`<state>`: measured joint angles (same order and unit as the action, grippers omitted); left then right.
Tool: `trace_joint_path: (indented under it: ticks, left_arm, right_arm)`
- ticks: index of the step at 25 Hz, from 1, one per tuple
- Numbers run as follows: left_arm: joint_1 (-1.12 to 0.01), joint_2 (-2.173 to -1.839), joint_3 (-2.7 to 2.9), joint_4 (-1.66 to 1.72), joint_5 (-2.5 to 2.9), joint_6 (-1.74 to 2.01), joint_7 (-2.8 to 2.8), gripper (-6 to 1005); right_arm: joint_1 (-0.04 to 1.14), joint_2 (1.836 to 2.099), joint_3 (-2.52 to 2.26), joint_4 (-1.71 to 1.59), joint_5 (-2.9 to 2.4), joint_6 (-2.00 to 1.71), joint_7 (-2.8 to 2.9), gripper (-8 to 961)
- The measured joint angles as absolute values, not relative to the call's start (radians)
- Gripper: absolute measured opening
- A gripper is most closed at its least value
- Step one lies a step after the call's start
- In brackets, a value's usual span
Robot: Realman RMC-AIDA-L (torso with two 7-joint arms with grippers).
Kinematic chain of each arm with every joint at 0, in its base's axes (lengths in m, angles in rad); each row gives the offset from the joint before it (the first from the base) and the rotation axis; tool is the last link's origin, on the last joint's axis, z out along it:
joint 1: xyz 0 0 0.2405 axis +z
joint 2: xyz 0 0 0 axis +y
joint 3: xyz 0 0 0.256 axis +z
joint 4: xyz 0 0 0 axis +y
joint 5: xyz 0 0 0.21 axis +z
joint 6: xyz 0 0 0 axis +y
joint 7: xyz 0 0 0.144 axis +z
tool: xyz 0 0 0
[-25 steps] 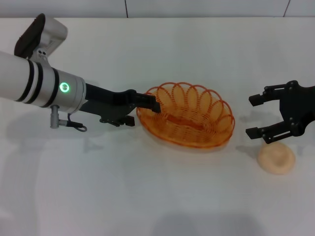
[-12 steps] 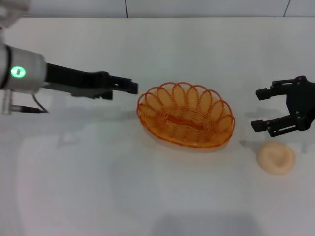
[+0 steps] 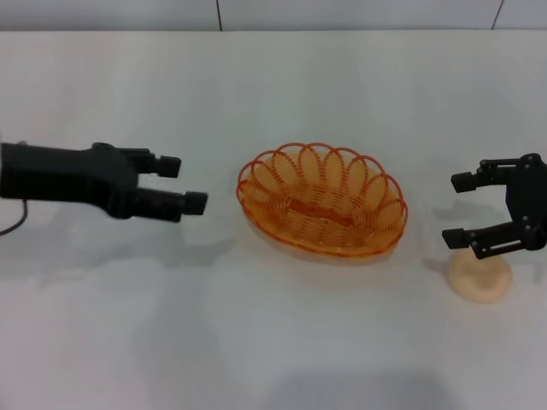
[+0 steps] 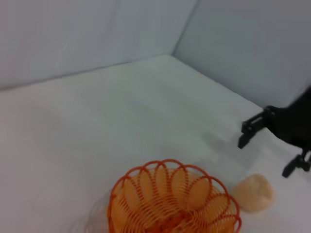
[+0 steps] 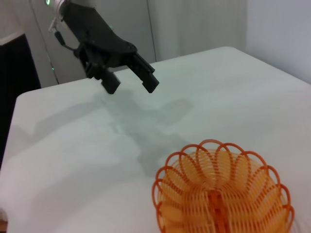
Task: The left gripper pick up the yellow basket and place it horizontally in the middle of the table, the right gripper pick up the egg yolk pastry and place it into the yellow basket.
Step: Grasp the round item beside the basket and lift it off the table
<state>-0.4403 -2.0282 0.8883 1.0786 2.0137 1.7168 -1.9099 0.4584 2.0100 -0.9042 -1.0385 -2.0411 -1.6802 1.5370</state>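
Observation:
The yellow basket lies flat in the middle of the white table, empty; it also shows in the left wrist view and the right wrist view. My left gripper is open and empty, apart from the basket to its right; it also shows in the right wrist view. The egg yolk pastry sits on the table right of the basket, also seen in the left wrist view. My right gripper is open, just above and behind the pastry, not touching it.
A grey wall runs along the table's far edge. A dark panel stands beyond the table in the right wrist view.
My left gripper has let go of the basket's rim, opened and drawn back to the left. My right gripper has barely moved. The basket has stayed put.

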Motion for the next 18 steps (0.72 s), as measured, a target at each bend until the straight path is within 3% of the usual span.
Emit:
trace_joint_path:
  ticks: [6, 12, 18]
  left_arm:
    - [-0.397, -2.015, 0.774, 1.031, 1.987, 1.821, -1.579, 886]
    - [-0.397, -1.945, 0.752, 0.889, 1.987, 1.921, -1.351, 885]
    - [-0.393, -1.937, 0.76, 0.876, 2.017, 1.938, -1.317, 886]
  right_arm:
    - [0.417, 2.011, -0.903, -1.038, -1.986, -1.697, 1.504, 852]
    - [0.404, 2.011, -0.901, -1.027, -1.973, -1.711, 1.485, 852]
    - [0.397, 2.011, -0.901, -1.023, -1.972, -1.721, 1.467, 852]
